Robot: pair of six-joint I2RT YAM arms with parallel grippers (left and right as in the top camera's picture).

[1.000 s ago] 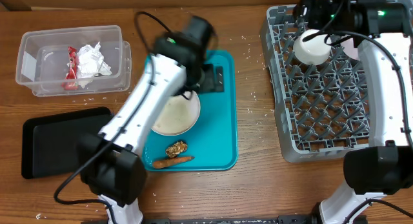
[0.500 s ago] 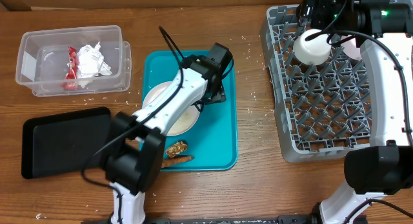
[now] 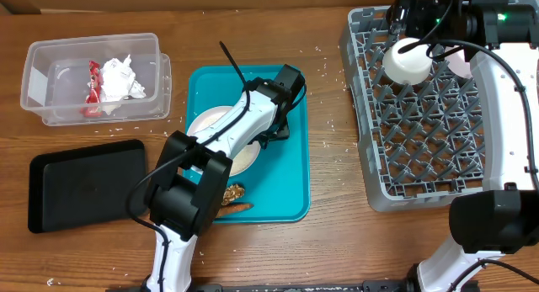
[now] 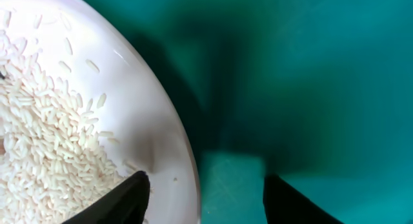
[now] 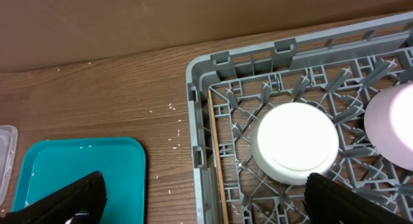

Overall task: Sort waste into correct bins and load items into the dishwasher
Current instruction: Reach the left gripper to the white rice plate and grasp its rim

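Observation:
The white plate with rice grains lies on the teal tray. My left gripper is open and low at the plate's right rim. One finger is over the plate and the other over the tray. A brown food lump and a carrot-like stick lie on the tray's front. My right gripper is open and empty, above the grey rack's far left corner. A white bowl and a pink bowl sit upside down in the rack.
A clear tub at the far left holds the red wrapper and the crumpled napkin. A flat black tray lies in front of it. Loose rice grains dot the wood between tray and rack.
My left arm has come straight down over the teal tray, and its gripper now sits at the plate's right rim. The right arm has not moved.

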